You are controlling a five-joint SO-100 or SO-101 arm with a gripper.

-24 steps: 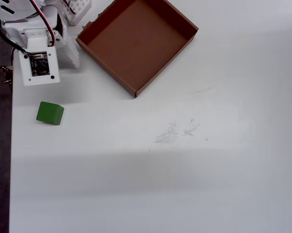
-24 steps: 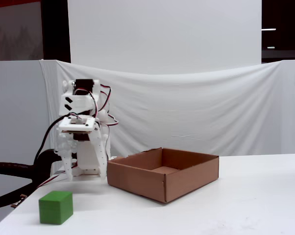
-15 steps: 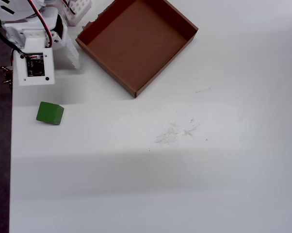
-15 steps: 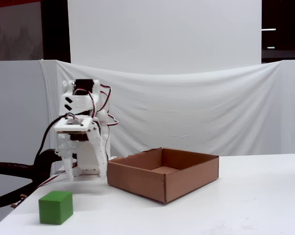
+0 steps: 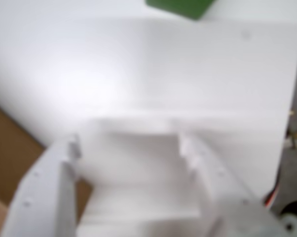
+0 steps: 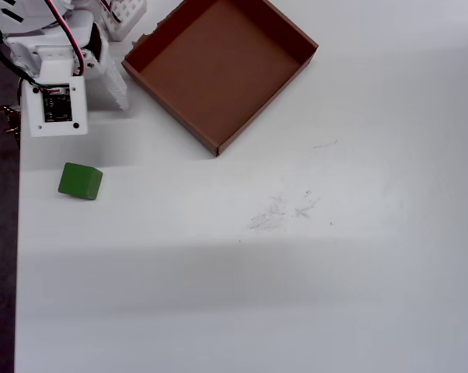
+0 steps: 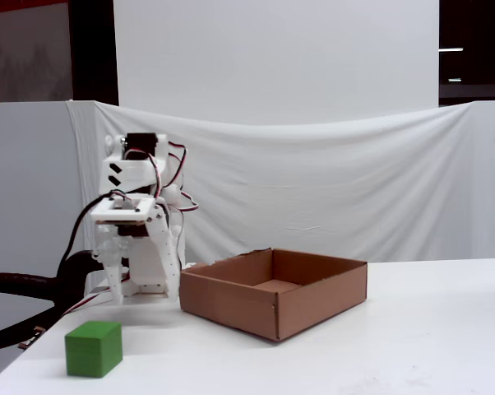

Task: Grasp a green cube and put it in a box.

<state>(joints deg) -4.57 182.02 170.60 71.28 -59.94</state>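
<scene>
The green cube [image 6: 80, 181] rests on the white table near its left edge in the overhead view, and at the front left in the fixed view [image 7: 93, 348]. Only its lower part shows at the top of the wrist view [image 5: 180, 7]. My gripper [image 5: 129, 148] is open with nothing between its white fingers [image 5: 64, 153], and it hangs above the table short of the cube. In the fixed view the gripper [image 7: 145, 290] points down, behind the cube and left of the box. The brown cardboard box [image 6: 218, 66] is empty, and stands at the top centre overhead.
The arm's wrist board [image 6: 57, 109] and base [image 6: 121, 12] fill the top left corner overhead. The table's left edge [image 6: 18, 233] runs close beside the cube. A white cloth backdrop [image 7: 313, 181] hangs behind the table. Faint scuff marks [image 6: 281, 210] lie mid-table.
The wrist has shifted slightly left in the overhead view and tilted a little in the fixed view. Cube and box have not moved.
</scene>
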